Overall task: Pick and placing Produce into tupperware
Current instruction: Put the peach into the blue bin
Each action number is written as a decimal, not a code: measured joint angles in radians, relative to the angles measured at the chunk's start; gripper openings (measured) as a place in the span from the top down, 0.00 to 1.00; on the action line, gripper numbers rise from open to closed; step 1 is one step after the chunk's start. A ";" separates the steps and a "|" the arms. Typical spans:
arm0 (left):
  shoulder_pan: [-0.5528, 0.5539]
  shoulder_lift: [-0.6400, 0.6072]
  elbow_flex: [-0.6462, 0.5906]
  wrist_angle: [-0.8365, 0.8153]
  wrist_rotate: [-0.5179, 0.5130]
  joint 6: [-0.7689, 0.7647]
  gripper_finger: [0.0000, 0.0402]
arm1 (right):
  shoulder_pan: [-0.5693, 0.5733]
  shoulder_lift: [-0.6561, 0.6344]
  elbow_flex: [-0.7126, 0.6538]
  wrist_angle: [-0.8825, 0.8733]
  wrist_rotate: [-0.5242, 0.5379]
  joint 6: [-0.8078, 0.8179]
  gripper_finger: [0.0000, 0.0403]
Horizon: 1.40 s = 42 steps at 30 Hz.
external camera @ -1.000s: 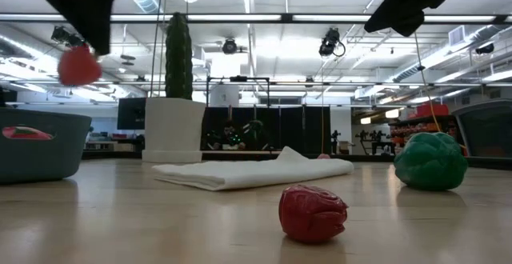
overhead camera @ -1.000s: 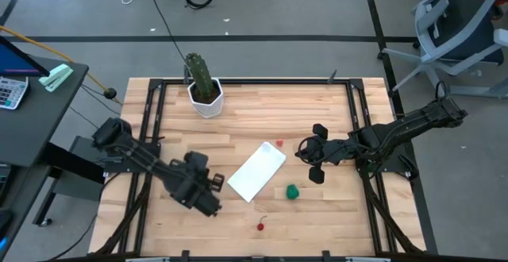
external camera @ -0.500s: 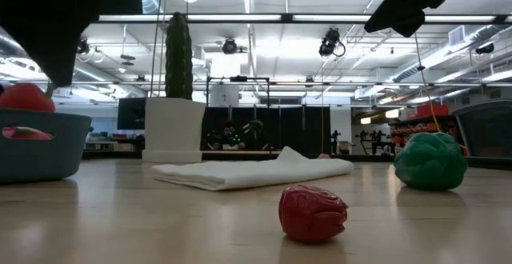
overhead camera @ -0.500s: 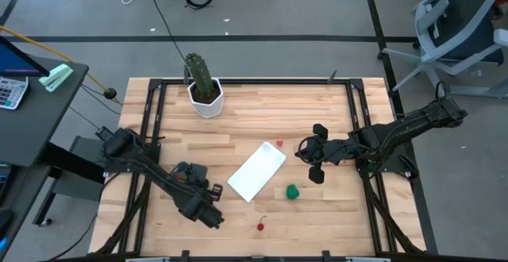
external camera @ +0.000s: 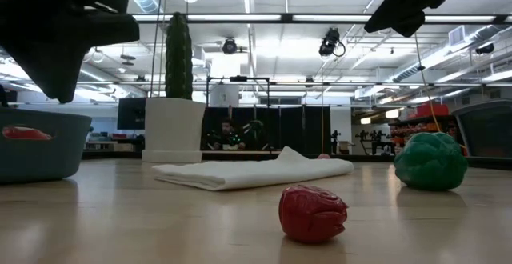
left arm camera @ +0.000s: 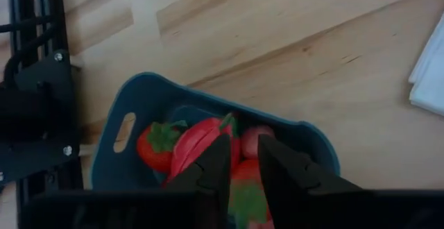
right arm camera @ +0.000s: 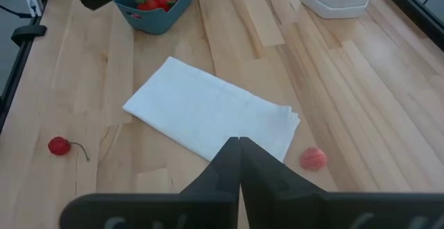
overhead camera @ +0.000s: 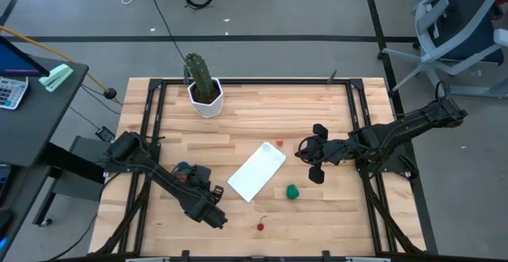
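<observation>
The teal tupperware (left arm camera: 139, 94) stands near the table's left edge with several red fruits in it, strawberries among them (left arm camera: 156, 146). My left gripper (left arm camera: 243, 142) hangs just above its opening, fingers slightly apart and holding nothing; in the low view it is the dark shape (external camera: 60, 88) over the tub (external camera: 40, 148). Loose produce lies on the table: a red cherry (overhead camera: 260, 226), a green piece (overhead camera: 292, 191) and a pinkish ball (overhead camera: 279, 143). My right gripper (right arm camera: 239, 142) waits shut and empty above the table's right half (overhead camera: 313, 160).
A folded white cloth lies at the table's middle between the tub and the loose produce. A cactus in a white pot (overhead camera: 206, 95) stands at the far left. Black frame rails (overhead camera: 151, 135) run along the table's sides.
My left gripper has sunk from high above the tub's rim to just over its opening, carrying a red fruit. The fruit has left the fingers and dropped below the rim into the tub. My right arm has kept still.
</observation>
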 joint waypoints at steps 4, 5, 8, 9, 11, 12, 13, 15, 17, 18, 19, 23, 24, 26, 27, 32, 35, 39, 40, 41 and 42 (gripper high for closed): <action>0.007 0.000 0.000 -0.042 0.002 0.002 0.76 | 0.000 0.000 0.000 0.001 0.000 0.000 0.97; 0.012 0.000 0.000 -0.055 0.001 0.002 0.75 | 0.000 0.000 0.000 0.001 0.000 0.000 0.97; 0.032 0.000 0.000 -0.095 0.002 0.020 0.75 | 0.000 0.005 0.000 0.002 0.000 0.034 0.97; 0.042 -0.001 0.000 -0.104 0.001 0.044 0.76 | 0.000 0.008 0.000 0.001 0.000 0.052 0.97; 0.065 -0.001 0.000 -0.105 0.001 0.109 0.77 | 0.000 0.025 0.000 0.002 0.000 0.068 0.97; 0.078 -0.001 0.000 -0.105 -0.002 0.153 0.77 | 0.000 0.034 0.000 0.001 0.000 0.070 0.97; 0.093 -0.001 0.000 -0.105 -0.013 0.194 0.78 | 0.000 0.046 0.000 0.001 0.000 0.070 0.97; 0.124 -0.001 0.000 -0.106 -0.052 0.248 0.79 | 0.000 0.077 0.000 0.001 0.002 0.082 0.97; 0.160 -0.001 0.000 -0.106 -0.101 0.271 0.79 | -0.001 0.112 0.000 0.002 0.002 0.089 0.96; 0.178 -0.001 0.000 -0.106 -0.128 0.281 0.79 | -0.001 0.128 0.000 0.001 0.002 0.085 0.95; 0.195 -0.001 0.000 -0.106 -0.152 0.303 0.78 | -0.001 0.144 0.000 0.002 0.002 0.077 0.93; 0.261 -0.001 0.000 -0.106 -0.187 0.369 0.76 | -0.028 0.191 0.000 0.002 -0.043 0.005 0.84; 0.272 -0.001 0.000 -0.105 -0.187 0.369 0.76 | -0.039 0.199 0.004 -0.002 -0.047 -0.013 0.81; 0.287 -0.001 0.000 -0.105 -0.187 0.372 0.75 | -0.065 0.215 0.021 0.003 -0.035 -0.065 0.75; 0.292 -0.001 0.000 -0.105 -0.187 0.372 0.75 | -0.080 0.221 0.029 0.011 -0.020 -0.093 0.72; 0.319 -0.002 0.000 -0.092 -0.218 0.350 0.77 | -0.171 0.248 0.036 0.077 -0.002 -0.116 0.59; 0.338 -0.002 0.000 -0.072 -0.246 0.335 0.78 | -0.231 0.288 0.036 0.075 -0.010 -0.073 0.54; 0.355 -0.002 0.000 -0.057 -0.254 0.335 0.80 | -0.298 0.374 0.036 0.094 -0.053 -0.013 0.50; 0.355 -0.002 0.000 -0.053 -0.254 0.335 0.80 | -0.310 0.401 0.036 0.106 -0.070 0.000 0.49; 0.355 -0.002 0.000 -0.053 -0.254 0.335 0.80 | -0.320 0.431 0.036 0.121 -0.080 0.006 0.49; 0.355 -0.002 0.000 -0.053 -0.256 0.336 0.80 | -0.328 0.458 0.036 0.142 -0.082 0.010 0.49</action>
